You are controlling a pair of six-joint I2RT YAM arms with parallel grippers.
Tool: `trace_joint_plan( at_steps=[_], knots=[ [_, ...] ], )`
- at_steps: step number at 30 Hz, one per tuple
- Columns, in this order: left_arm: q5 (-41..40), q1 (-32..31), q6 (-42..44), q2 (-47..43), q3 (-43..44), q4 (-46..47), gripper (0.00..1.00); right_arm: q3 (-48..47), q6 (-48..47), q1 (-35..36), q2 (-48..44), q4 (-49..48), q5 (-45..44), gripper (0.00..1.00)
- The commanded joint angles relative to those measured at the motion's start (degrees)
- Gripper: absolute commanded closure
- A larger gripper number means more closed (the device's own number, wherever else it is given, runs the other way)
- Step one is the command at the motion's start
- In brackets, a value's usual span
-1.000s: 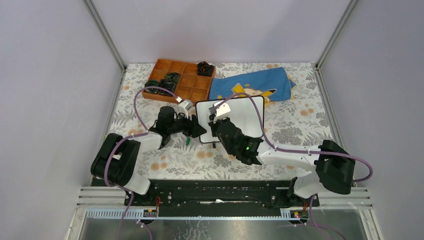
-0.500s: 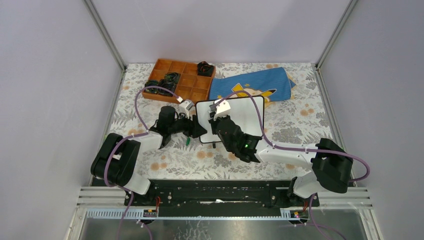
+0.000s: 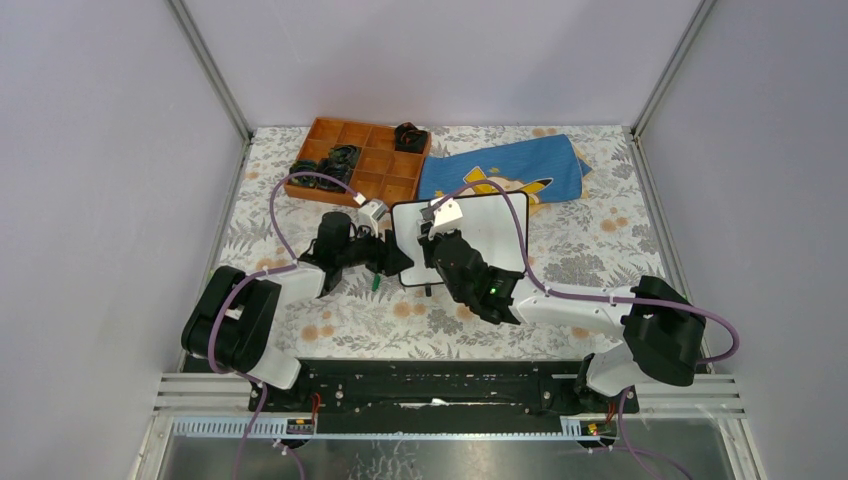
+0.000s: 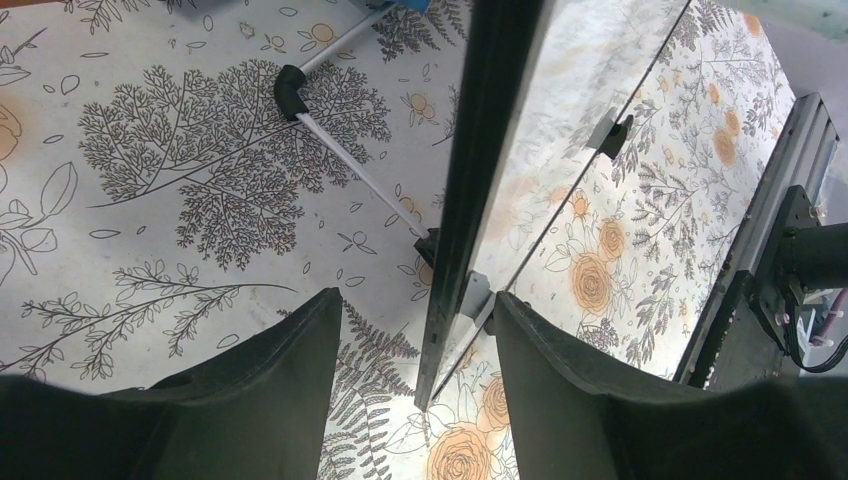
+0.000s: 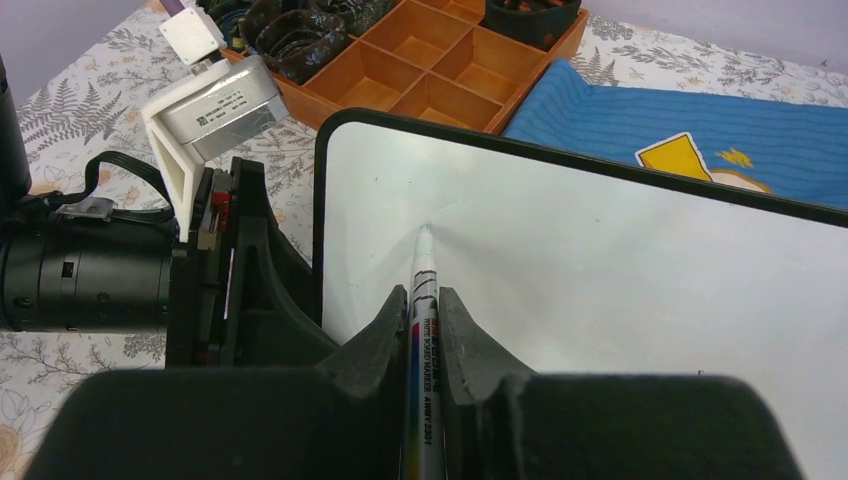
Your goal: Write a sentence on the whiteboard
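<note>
Top view: whiteboard [image 3: 478, 238] stands mid-bench, tilted, between the two arms. L hand [image 3: 392, 258] sits at the board's left edge. R hand [image 3: 432, 240] is over the board's left part, w/ a marker in it. Orange compartment tray [image 3: 372, 172] is behind-left w/ dark items in some cells. Blue cloth w/ yellow cartoon print [image 3: 505, 170] lies just behind the board. The bench [image 3: 600, 250] has a floral cover.

L wrist view: board is seen edge-on, its black frame [image 4: 485, 160] running down between the two fingers [image 4: 260, 400]. L hand is open, jaws straddling the frame w/ a gap showing on each side; can't tell if any pad touches. A thin white rod w/ a black elbow [image 4: 290, 90] lies on the floral cover and runs to the frame's base.

R wrist view: R hand [image 5: 422, 300] is closed on the marker [image 5: 422, 350], barrel clamped between both fingers and pointing fwd. The marker tip touches the white surface [image 5: 600, 290] near the board's upper left. L hand's black fingers are against the board's left edge, w/ the white wrist-cam housing [image 5: 210, 110] above them. Tray and cloth are beyond the top edge.
</note>
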State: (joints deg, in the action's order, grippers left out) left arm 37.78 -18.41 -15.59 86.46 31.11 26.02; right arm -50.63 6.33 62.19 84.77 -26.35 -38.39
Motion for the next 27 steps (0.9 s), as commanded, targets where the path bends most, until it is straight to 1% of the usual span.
trace_joint_plan(
  at_steps=[1, 27],
  knots=[
    [-1.1, -0.6, 1.8, -1.3, 1.5, 0.4, 0.36, -1.4, 1.0, -0.5, 0.0, -1.4, -1.0, 1.0],
    [-2.0, -1.2, 2.6, -1.5, 1.8, -1.0, 0.36, 2.5, 2.3, -0.5, -3.3, 1.1, -1.7, 1.0]
  ],
)
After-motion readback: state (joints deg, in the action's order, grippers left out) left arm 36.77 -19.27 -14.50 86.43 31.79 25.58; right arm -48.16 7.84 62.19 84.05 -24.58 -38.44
